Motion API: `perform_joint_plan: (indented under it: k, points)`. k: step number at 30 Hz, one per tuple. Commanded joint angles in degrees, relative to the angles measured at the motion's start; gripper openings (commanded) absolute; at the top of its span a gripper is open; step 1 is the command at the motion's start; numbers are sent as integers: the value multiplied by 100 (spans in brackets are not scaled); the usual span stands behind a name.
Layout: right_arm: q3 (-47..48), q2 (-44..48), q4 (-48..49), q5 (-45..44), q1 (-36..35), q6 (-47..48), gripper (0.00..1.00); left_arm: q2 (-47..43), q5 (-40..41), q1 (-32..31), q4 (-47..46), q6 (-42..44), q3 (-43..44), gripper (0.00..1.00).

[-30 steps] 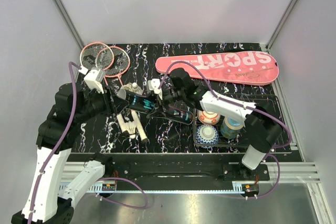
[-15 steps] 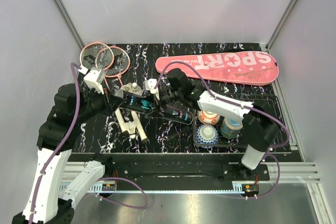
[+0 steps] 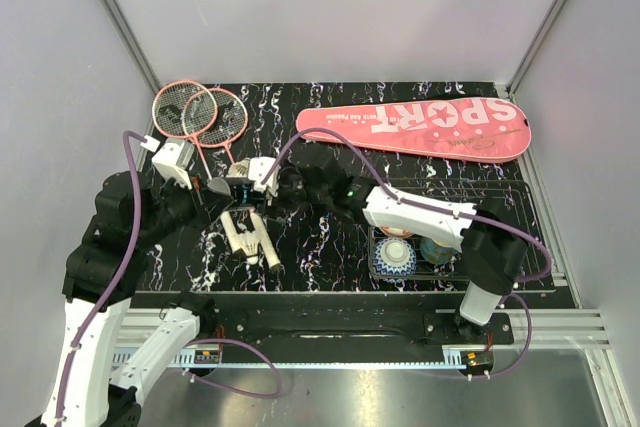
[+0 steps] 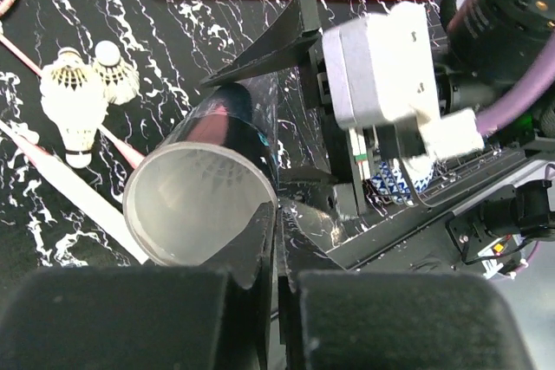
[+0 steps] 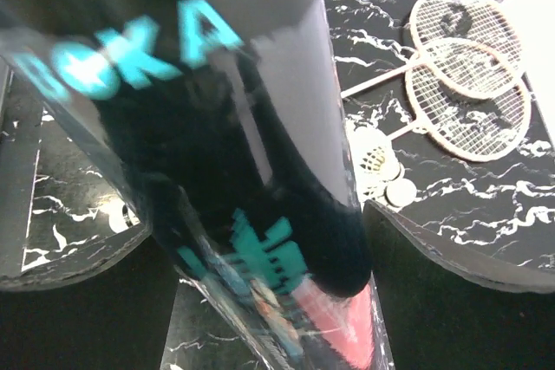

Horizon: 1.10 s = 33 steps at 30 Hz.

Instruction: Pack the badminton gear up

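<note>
The long black tube (image 3: pixel 243 190) hangs above the table between both grippers. My left gripper (image 3: pixel 213 187) is shut on the rim of its open mouth (image 4: pixel 279 214). My right gripper (image 3: pixel 272 185) is closing round the tube's body (image 5: pixel 260 240). In the left wrist view something white lies deep inside the tube (image 4: pixel 199 201). Two white shuttlecocks (image 4: pixel 78 101) lie on the table beside a racket shaft; they also show in the right wrist view (image 5: pixel 375 158). Two pink-framed rackets (image 3: pixel 200 112) lie crossed at the far left, white handles (image 3: pixel 250 237) near. The pink "SPORT" cover (image 3: pixel 420 127) lies at the back.
A black wire basket (image 3: pixel 375 237) at the front right holds a patterned bowl (image 3: pixel 393 258) and other ceramics, partly hidden under my right arm. Grey walls close in the left, back and right. The table's front edge runs just below the racket handles.
Both grippers have carried the tube to the left, the right arm stretching across the table. The tube's open end now lies over the racket shafts, and the basket's ceramics are more covered.
</note>
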State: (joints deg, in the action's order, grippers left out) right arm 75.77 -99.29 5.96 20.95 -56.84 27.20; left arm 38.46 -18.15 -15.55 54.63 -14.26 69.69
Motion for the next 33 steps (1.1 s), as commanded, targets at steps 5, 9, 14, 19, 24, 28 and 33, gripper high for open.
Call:
perform_joint_plan:
  k: [5, 9, 14, 19, 24, 28, 33]
  points:
    - [149, 217, 1294, -1319, -644, 944, 86, 30, -347, -18, 188, -367, 36, 0]
    - [140, 129, 1452, -1690, -697, 1112, 74, -14, -417, -27, 206, -384, 79, 0]
    - [-351, 137, 2066, -2077, -688, 1419, 44, -250, -443, -18, 206, -507, 334, 0]
    - [-756, 138, 2243, -2279, -679, 1736, 32, -357, -488, -53, 101, -701, 747, 0]
    - [-897, 15, 2366, -2350, -618, 1789, 32, -277, -268, -80, 162, -736, 1230, 0]
    - [-958, 23, 2358, -2227, -504, 1613, 31, -330, -75, -150, 188, -789, 1442, 0]
    - [-968, 181, 2270, -2253, -460, 1342, 31, -365, 1150, -194, 503, -754, 1521, 0]
